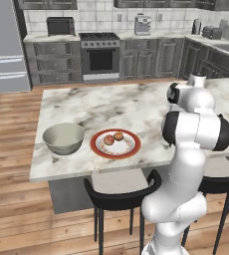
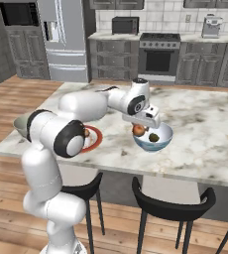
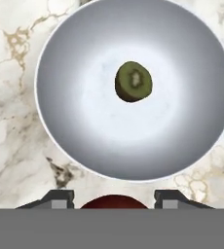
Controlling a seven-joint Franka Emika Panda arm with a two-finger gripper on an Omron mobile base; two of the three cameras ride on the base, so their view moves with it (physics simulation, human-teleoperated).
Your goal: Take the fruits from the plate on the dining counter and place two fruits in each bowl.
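Hand view | pale bowl: kiwi; end effector grasping red fruit

bowl: open from above | kiwi near centre, toward 1 o'clock | rest of floor free

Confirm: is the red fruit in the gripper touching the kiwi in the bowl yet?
Apart. The hand view shows the kiwi alone mid-bowl, with the red fruit between the gripper's fingers, outside the rim.
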